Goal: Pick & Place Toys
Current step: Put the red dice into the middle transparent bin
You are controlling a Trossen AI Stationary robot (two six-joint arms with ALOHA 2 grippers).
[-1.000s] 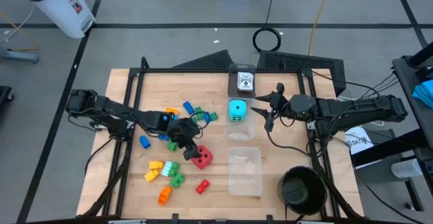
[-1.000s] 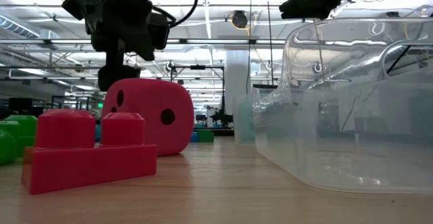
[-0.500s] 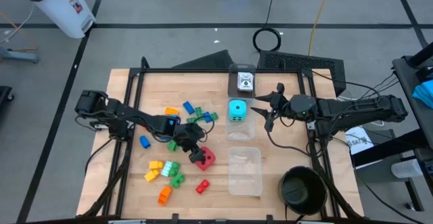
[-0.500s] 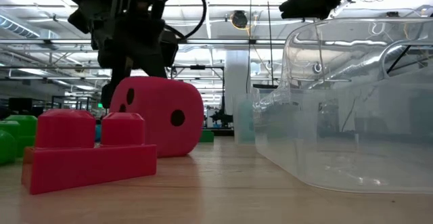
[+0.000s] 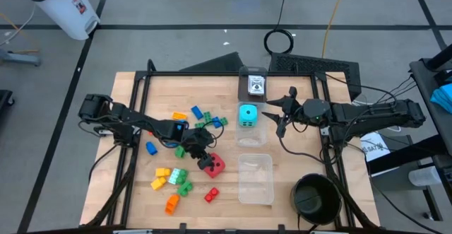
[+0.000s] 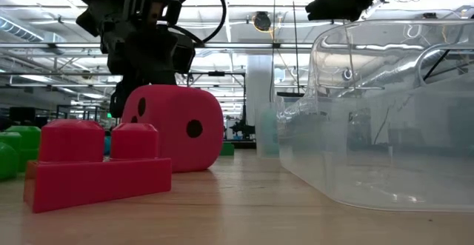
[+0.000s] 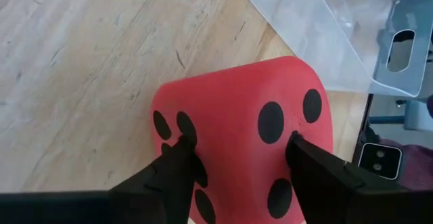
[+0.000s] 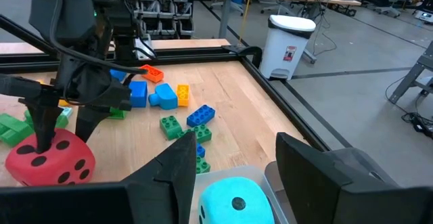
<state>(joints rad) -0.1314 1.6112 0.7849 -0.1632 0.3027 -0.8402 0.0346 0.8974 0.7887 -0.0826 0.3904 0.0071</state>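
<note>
The red die (image 5: 215, 165) sits on the wooden table, near the middle. My left gripper (image 5: 205, 160) is closing around it, as the left wrist view shows (image 7: 237, 149). A cyan die (image 5: 247, 114) lies in a clear box (image 5: 253, 136). My right gripper (image 5: 279, 114) hangs open over that box's right side, with nothing between its fingers (image 8: 237, 163). Coloured bricks (image 5: 173, 181) are scattered on the table's left half. A red brick (image 6: 96, 167) lies near the front edge. My left gripper has the red die between its two fingers, one fingertip (image 7: 177, 153) by a pipped side face (image 7: 169, 126) and the other fingertip (image 7: 301, 149) by the opposite side. The fingers slant down from the table's left. The die's underside rests on the table.
An empty clear box (image 5: 255, 179) stands just right of the red die, with a black round bowl (image 5: 315, 197) at the near right. A small box with a card (image 5: 253, 84) is at the far edge. More bricks (image 5: 201, 115) lie behind the left gripper.
My left gripper has come down over the red die from the left and now has its fingers at the die's sides. The die has shifted a little toward the table's right edge and stays on the table.
</note>
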